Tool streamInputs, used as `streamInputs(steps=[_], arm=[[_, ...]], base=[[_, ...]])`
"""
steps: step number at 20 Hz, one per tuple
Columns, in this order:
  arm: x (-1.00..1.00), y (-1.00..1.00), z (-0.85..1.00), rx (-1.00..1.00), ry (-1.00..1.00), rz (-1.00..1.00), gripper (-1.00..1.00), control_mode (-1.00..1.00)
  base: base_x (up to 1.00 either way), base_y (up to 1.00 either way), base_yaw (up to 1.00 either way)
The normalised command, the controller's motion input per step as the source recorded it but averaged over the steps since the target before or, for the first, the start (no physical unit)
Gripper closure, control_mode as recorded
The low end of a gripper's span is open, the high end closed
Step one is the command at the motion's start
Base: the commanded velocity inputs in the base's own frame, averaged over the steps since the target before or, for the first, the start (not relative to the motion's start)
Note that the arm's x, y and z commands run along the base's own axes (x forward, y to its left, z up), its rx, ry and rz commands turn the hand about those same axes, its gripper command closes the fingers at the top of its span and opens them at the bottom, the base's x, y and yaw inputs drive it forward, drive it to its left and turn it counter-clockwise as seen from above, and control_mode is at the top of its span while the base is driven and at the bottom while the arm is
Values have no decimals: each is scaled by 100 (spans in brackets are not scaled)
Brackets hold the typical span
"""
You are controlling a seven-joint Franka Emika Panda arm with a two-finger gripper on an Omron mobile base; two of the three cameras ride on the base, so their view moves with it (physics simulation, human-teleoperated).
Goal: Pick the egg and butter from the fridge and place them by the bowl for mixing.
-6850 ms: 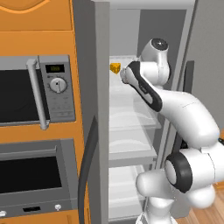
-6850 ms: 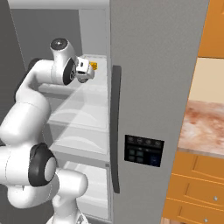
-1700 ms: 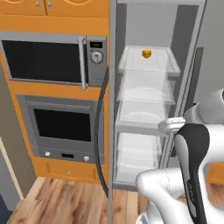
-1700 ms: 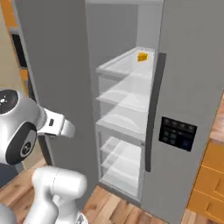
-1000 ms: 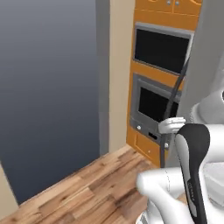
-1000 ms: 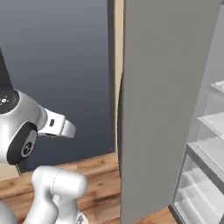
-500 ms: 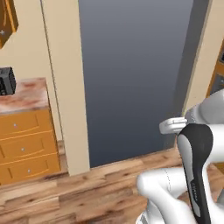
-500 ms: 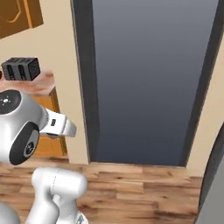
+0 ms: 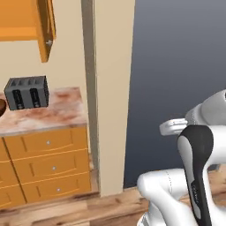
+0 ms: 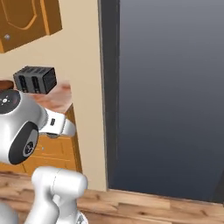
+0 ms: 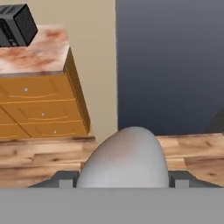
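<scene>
In the hand view, the egg (image 11: 124, 157), pale grey-white and rounded, sits large between the two dark fingertips of my gripper (image 11: 123, 178), which is shut on it. My arm is folded in close to the base, with its white elbow (image 9: 196, 145) at the lower right of the left base view. A sliver of dark brown at the far left edge of the counter looks like the rim of the bowl (image 9: 1, 107). The butter and the fridge are out of view.
A black toaster (image 9: 27, 92) stands on a mottled reddish counter (image 9: 59, 112) above orange drawers (image 9: 48, 154). An orange wall cabinet (image 9: 26, 20) hangs overhead. A beige wall post (image 9: 112, 88) separates the counter from a dark doorway (image 9: 176, 66). Wooden floor (image 11: 39, 157) lies below.
The whole picture has swung: the base has turned away from the open fridge, past the oven and the dark doorway, to the counter with the toaster. The egg stays in the gripper.
</scene>
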Motion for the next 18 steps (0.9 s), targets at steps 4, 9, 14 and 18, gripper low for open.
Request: streamInputs(steps=[4, 9, 14, 18], arm=[[0, 0, 0, 0, 0, 0, 100, 100], [0, 0, 0, 0, 0, 0, 100, 100], [0, 0, 0, 0, 0, 0, 100, 100], [0, 0, 0, 0, 0, 0, 100, 100]], base=[[63, 97, 9], [-10, 100, 3], [22, 100, 2], [71, 100, 2]])
